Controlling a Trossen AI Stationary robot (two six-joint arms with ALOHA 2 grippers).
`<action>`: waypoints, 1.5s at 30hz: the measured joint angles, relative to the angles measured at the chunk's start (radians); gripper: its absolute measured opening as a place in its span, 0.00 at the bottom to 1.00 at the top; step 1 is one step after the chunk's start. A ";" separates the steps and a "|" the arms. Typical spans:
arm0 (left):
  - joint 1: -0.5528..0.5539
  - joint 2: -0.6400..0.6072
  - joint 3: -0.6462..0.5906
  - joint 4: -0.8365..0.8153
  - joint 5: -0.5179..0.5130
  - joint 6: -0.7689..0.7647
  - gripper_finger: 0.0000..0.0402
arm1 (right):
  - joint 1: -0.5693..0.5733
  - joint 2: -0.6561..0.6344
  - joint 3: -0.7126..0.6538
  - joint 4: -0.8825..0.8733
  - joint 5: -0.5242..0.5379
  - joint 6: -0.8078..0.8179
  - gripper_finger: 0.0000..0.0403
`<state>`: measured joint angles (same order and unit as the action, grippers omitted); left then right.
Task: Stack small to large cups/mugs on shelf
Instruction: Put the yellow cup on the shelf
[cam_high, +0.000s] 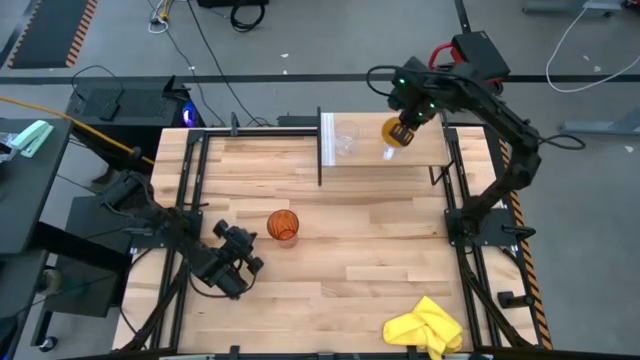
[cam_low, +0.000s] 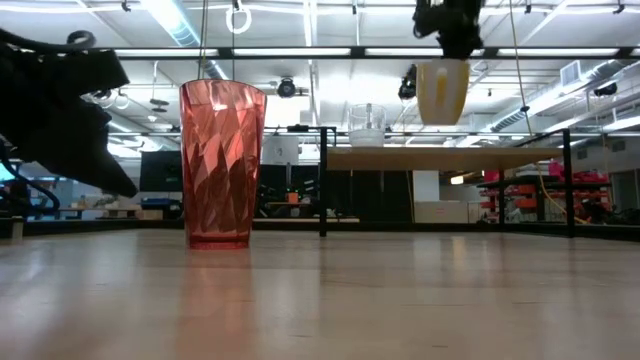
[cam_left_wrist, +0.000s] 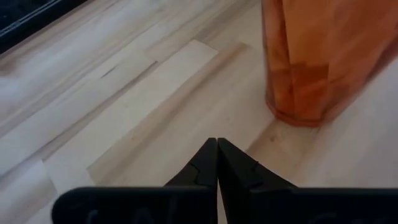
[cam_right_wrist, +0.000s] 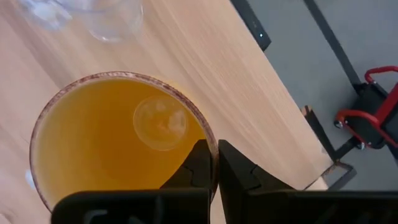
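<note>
- Left hand (cam_high: 243, 262) hovers low over the surface (cam_high: 380, 250), fingers pressed together, holding nothing.
- Amber tumbler (cam_high: 283, 226) stands upright just beside it.
- Clear glass cup (cam_high: 346, 139) rests on the shelf (cam_high: 420, 158).
- Right hand (cam_high: 404, 134) pinches the orange mug's (cam_high: 394, 131) rim, lifted above the shelf.

Wooden tabletop (cam_high: 350, 250): amber tumbler (cam_high: 283, 226) upright, yellow cloth (cam_high: 424, 326) at corner. Shelf (cam_high: 400, 152): clear glass cup (cam_high: 346, 137).
</note>
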<state>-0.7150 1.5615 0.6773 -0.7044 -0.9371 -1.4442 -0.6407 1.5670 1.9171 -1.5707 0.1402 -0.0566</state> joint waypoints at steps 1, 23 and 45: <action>0.006 -0.006 0.000 0.000 0.001 0.014 0.04 | -0.010 0.011 0.000 0.000 -0.012 -0.024 0.03; 0.090 -0.066 0.000 -0.004 0.000 0.106 0.06 | -0.108 0.085 0.000 0.061 -0.084 -0.290 0.03; 0.090 -0.066 0.000 -0.002 0.000 0.103 0.07 | -0.108 0.162 0.001 0.116 -0.137 -0.318 0.03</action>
<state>-0.6247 1.4960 0.6773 -0.7063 -0.9375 -1.3417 -0.7486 1.7289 1.9183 -1.4543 0.0035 -0.3742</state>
